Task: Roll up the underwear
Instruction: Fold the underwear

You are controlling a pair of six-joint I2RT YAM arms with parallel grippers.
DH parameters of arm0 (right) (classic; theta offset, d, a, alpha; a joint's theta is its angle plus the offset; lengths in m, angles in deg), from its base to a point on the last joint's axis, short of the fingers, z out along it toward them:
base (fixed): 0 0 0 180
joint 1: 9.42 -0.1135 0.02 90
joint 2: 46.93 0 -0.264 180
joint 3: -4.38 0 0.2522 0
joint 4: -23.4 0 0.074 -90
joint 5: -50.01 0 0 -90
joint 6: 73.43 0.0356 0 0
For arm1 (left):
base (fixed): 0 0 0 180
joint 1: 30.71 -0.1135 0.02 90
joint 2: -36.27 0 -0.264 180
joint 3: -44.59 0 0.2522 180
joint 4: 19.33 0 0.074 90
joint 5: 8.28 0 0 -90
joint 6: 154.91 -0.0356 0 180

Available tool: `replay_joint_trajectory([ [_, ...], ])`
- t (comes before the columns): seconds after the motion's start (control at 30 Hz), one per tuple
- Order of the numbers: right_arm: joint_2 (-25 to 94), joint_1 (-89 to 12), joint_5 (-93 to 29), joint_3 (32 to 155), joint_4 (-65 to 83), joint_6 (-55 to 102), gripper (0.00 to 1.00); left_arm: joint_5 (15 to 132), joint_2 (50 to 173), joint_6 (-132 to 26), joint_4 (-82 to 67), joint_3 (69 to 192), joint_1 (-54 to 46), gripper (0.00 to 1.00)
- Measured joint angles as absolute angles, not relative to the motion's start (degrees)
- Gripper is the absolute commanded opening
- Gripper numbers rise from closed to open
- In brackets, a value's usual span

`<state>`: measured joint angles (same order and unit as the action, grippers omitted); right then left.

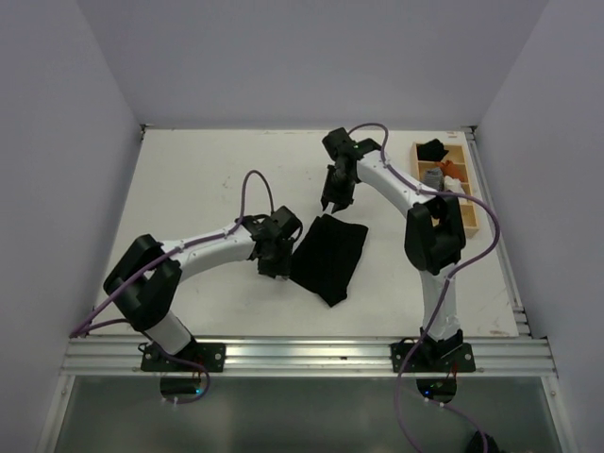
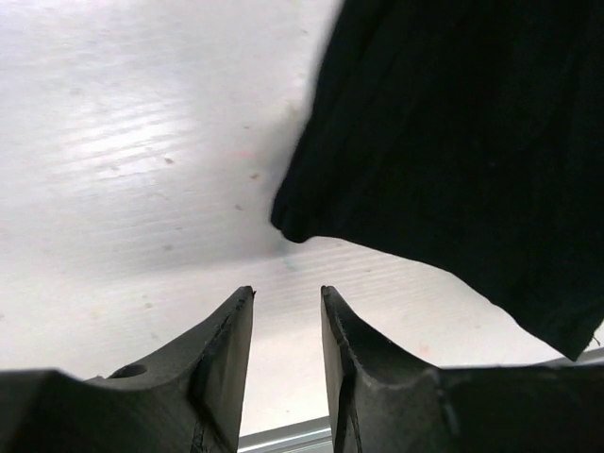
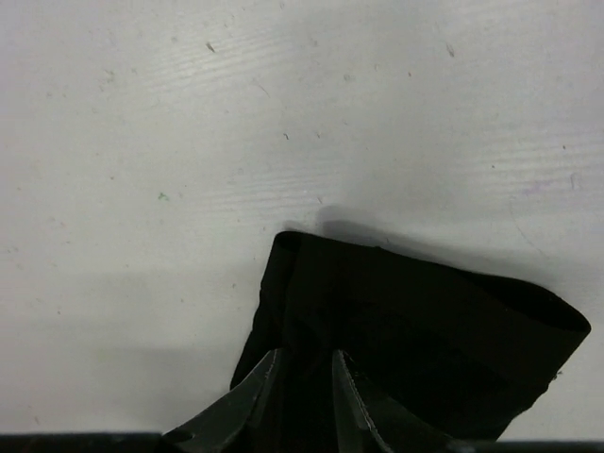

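Note:
The black underwear (image 1: 328, 257) lies flat on the white table, folded into a rough rectangle. My left gripper (image 1: 276, 262) is low beside its left edge. In the left wrist view the left gripper (image 2: 286, 294) is open and empty, with bare table between its jaws and a corner of the underwear (image 2: 453, 142) just ahead. My right gripper (image 1: 331, 204) is at the underwear's far corner. In the right wrist view the right gripper (image 3: 304, 357) has its jaws a little apart over the underwear (image 3: 406, 321), with black fabric showing between them. I cannot tell whether they touch it.
A wooden compartment tray (image 1: 468, 219) stands at the right edge, holding a black item (image 1: 433, 149) and a grey roll (image 1: 433, 176). A metal rail (image 1: 311, 354) runs along the table's near edge. White walls close in the left, back and right.

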<state>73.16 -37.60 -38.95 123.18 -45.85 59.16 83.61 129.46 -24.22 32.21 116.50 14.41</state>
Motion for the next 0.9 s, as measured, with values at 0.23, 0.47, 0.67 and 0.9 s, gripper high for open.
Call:
replay_joint_trajectory([
  [0.23,74.6,-37.6,-37.1,128.1,-47.1,55.8,0.33,84.7,126.7,-27.0,31.6,117.3,10.8,0.45],
  [0.47,67.5,-37.9,-33.7,114.2,-45.4,52.5,0.32,75.3,127.8,-32.7,26.3,118.6,5.2,0.45],
  [0.67,51.8,-40.9,-30.0,94.1,-41.8,52.8,0.29,69.7,132.3,-35.6,23.5,119.7,3.5,0.41],
  [0.9,45.6,-47.8,-27.0,81.9,-34.0,54.5,0.24,66.6,134.2,-36.0,20.8,117.3,3.7,0.25],
])
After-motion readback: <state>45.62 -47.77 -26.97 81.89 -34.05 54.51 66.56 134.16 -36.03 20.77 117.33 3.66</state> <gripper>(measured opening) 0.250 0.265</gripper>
